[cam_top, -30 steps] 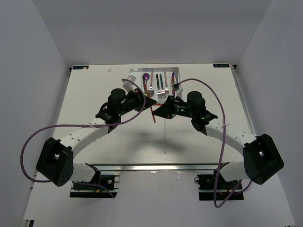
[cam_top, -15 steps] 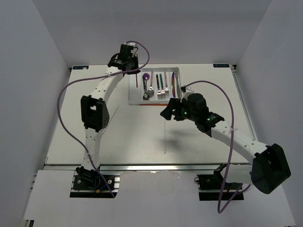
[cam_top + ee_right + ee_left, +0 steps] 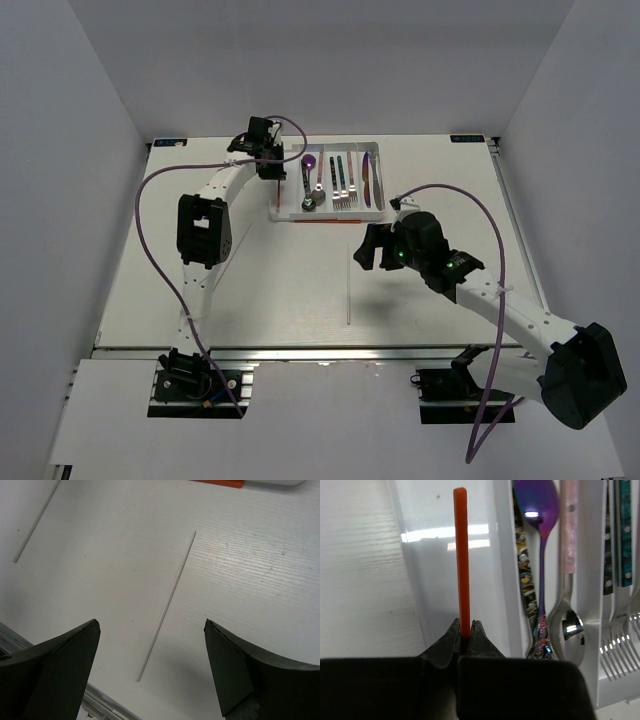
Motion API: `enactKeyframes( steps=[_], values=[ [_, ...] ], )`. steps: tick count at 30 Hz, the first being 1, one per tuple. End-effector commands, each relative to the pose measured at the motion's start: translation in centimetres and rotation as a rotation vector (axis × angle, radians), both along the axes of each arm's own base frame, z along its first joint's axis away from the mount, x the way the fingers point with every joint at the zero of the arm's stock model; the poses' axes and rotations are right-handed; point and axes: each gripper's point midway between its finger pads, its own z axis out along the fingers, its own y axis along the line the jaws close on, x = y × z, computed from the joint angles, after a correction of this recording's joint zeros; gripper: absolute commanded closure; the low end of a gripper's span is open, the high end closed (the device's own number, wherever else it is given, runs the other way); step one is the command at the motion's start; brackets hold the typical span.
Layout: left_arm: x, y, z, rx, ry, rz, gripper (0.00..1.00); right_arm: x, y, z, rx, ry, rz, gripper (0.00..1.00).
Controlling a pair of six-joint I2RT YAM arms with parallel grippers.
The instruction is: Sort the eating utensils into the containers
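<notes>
- Nearest, the right end effector (image 3: 151, 626) hangs released above the tabletop (image 3: 250, 290), jaws wide apart and holding nothing.
- Under it a pale stick (image 3: 167, 605) lies flat on the tabletop. It is so thin that the fingers could scrape the surface, roll it aside or close over it without catching it.
- Further out, a loose chopstick (image 3: 320, 221), red-orange, lies outside the white tray (image 3: 432, 570), along its near rim. That wall leaves one finger little room, so a grasp may push it rather than lift it.
- Farthest, the left end effector (image 3: 466, 630) is clenched near the middle of the held chopstick (image 3: 461, 555), which reaches over the tray's bare leftmost compartment.
- Next door lie a purple spoon (image 3: 537, 505) and, beyond it, forks (image 3: 620, 645).
- Gripped near its middle, the chopstick could pivot on release, bridge the divider or bounce out if let go high or skewed.
</notes>
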Motion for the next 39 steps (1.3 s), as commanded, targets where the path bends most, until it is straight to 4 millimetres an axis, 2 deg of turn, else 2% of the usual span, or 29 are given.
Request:
enactKeyframes(
  steps=[1, 5, 9, 10, 13, 14, 16, 17, 19, 20, 22, 23, 24, 25, 26, 27, 28, 29, 30, 31, 34, 35, 39],
  values=[
    [1.7, -2.1, 4.5, -0.08, -0.128, -0.046, 0.97, 0.1, 0.2, -0.6, -0.011, 0.002, 0.016, 0.11],
    [1.7, -2.4, 5.7, -0.109, -0.151, -0.05, 0.96, 0.0, 0.8, -1.4, -0.006, 0.038, 0.032, 0.11],
    [1.3, -2.1, 5.2, -0.094, -0.134, -0.039, 0.75, 0.1, 1.1, -1.5, -0.004, 0.05, 0.034, 0.11],
    [1.3, -1.9, 4.8, -0.085, -0.124, -0.03, 0.59, 0.1, 1.2, -1.5, -0.005, 0.055, 0.026, 0.11],
    [1.0, -1.5, 4.5, -0.074, -0.104, -0.006, 0.28, 0.1, 1.2, -1.7, -0.045, 0.056, -0.013, 0.11],
    [0.8, -1.5, 5.1, -0.075, -0.107, -0.001, 0.25, -0.1, 1.5, -2.1, -0.083, 0.052, -0.031, 0.11],
    [0.6, -1.3, 6.5, -0.087, -0.117, 0.022, 0.02, 0.3, 1.4, -2.4, -0.147, 0.047, -0.1, 0.11],
    [0.3, -1.2, 8.7, -0.098, -0.148, 0.029, 0.02, -0.2, 2.2, -2.5, -0.169, 0.042, -0.101, 0.1],
    [-0.2, -0.9, 11.1, -0.121, -0.169, 0.077, 0.02, 0.3, 1.7, -3.5, -0.235, 0.039, -0.202, 0.11],
    [-1.2, -0.5, 13.9, -0.14, -0.199, 0.099, 0.02, 0.1, 2.1, -3.9, -0.252, 0.04, -0.213, 0.11],
    [-2.8, 0.2, 16.7, -0.182, -0.219, 0.17, 0.02, 0.2, 2.3, -5.4, -0.304, 0.067, -0.252, 0.11],
    [-4.7, 0.6, 14.8, -0.181, -0.168, 0.188, 0.02, 0.0, 2.3, -5.8, -0.33, 0.069, -0.281, 0.11],
    [-6.9, 1.0, 19.5, -0.239, -0.244, 0.207, 0.02, 0.0, 2.6, -6.2, -0.346, 0.069, -0.276, 0.11],
    [-7.8, 1.1, 21.2, -0.274, -0.303, 0.211, 0.02, -0.2, 2.9, -6.7, -0.363, 0.075, -0.274, 0.11],
    [-9.3, 1.7, 22.0, -0.287, -0.327, 0.225, 0.02, -0.3, 3.7, -7.5, -0.39, 0.091, -0.261, 0.11],
    [-12.5, 2.7, 22.8, -0.296, -0.349, 0.236, 0.02, -0.5, 4.0, -8.0, -0.404, 0.103, -0.253, 0.12],
    [-13.7, 3.4, 23.4, -0.292, -0.377, 0.25, 0.02, -0.6, 4.1, -9.2, -0.437, 0.121, -0.25, 0.14],
    [-15.0, 3.8, 23.7, -0.291, -0.386, 0.25, 0.02, -0.9, 4.5, -9.5, -0.441, 0.128, -0.242, 0.19],
    [-16.3, 4.5, 22.7, -0.263, -0.375, 0.255, 0.02, -1.1, 4.8, -9.9, -0.436, 0.139, -0.239, 0.22],
    [-18.0, 5.4, 23.9, -0.251, -0.4, 0.268, 0.02, -1.2, 4.9, -10.3, -0.434, 0.149, -0.234, 0.25],
    [-20.8, 6.2, 23.1, -0.208, -0.378, 0.238, 0.02, -2.1, 4.6, -12.0, -0.455, 0.194, -0.226, 0.4],
    [-21.3, 6.4, 22.6, -0.194, -0.366, 0.234, 0.02, -2.3, 4.4, -12.3, -0.463, 0.202, -0.228, 0.48],
    [-23.0, 7.3, 20.8, -0.133, -0.332, 0.219, 0.02, -3.8, 3.3, -14.1, -0.489, 0.258, -0.213, 0.69]
  ],
)
